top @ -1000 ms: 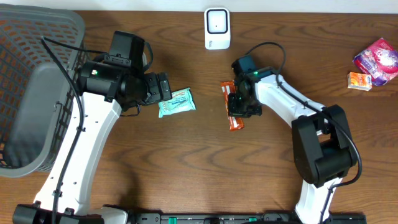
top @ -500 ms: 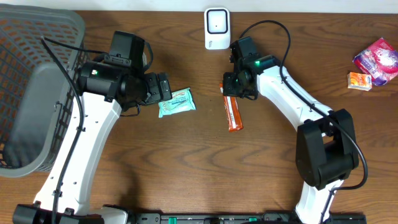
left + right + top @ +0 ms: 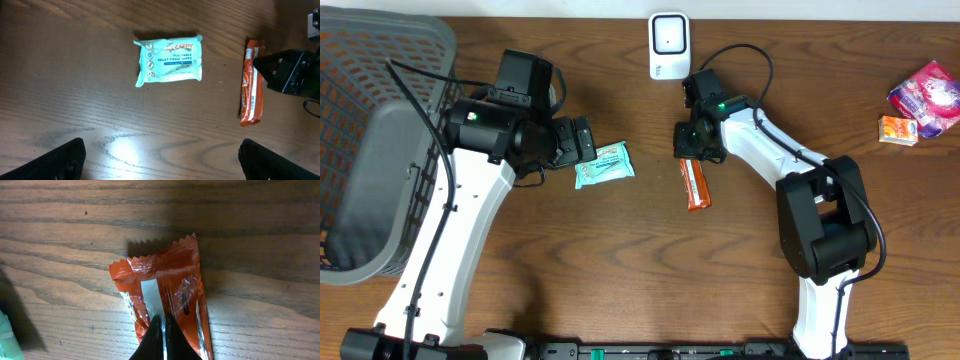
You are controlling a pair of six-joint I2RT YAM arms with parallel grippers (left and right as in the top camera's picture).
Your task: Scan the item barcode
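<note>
An orange snack bar (image 3: 696, 186) lies flat on the wooden table, also visible in the left wrist view (image 3: 251, 82). My right gripper (image 3: 692, 150) is shut, its closed fingertips (image 3: 162, 317) resting over the crinkled far end of the bar (image 3: 172, 295); I see nothing pinched between them. The white barcode scanner (image 3: 669, 45) stands at the back edge, just beyond the right arm. My left gripper (image 3: 582, 140) hangs open (image 3: 161, 150) beside a teal pack of wipes (image 3: 604, 164), not touching it (image 3: 169, 60).
A large grey mesh basket (image 3: 360, 150) fills the left side. A pink pouch (image 3: 926, 95) and a small orange box (image 3: 898, 130) lie at the far right.
The right gripper has slid from over the bar's middle to its far end, closer to the scanner. The bar has stayed on the table. The left arm has not moved.
</note>
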